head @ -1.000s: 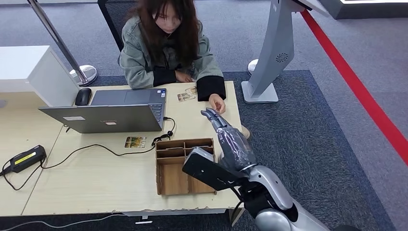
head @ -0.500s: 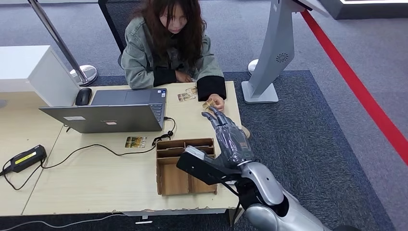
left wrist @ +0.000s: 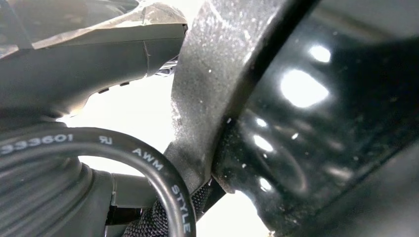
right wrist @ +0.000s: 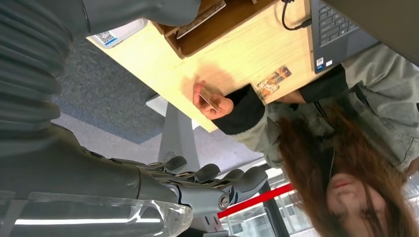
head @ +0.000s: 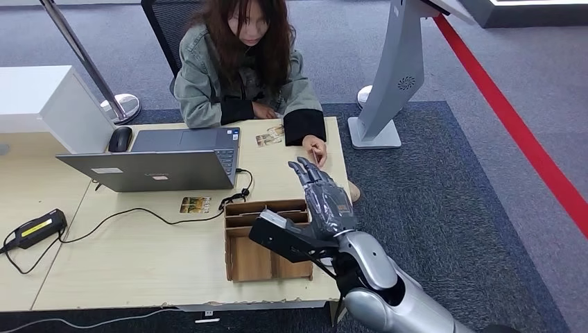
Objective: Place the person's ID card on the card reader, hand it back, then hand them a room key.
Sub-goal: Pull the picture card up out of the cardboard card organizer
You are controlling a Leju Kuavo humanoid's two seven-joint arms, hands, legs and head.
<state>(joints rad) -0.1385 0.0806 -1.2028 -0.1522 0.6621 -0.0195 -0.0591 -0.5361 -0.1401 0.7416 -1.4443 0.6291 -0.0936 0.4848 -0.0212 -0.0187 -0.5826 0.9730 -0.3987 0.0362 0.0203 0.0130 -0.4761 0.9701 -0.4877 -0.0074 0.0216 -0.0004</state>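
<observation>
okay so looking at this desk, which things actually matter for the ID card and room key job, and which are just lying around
Job:
card in the person's hand
right hand, reaching toward it
cards by the laptop
wooden organizer

Lying about:
laptop
mouse
black charger
card beside the cable

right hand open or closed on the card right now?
Open: the right hand holds nothing, fingers extended; the card sits in the person's hand.

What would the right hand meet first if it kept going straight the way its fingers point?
Probably the person's hand holding up a small card. The robot's grey right hand points at it across the light wooden table; depth is unclear.
</observation>
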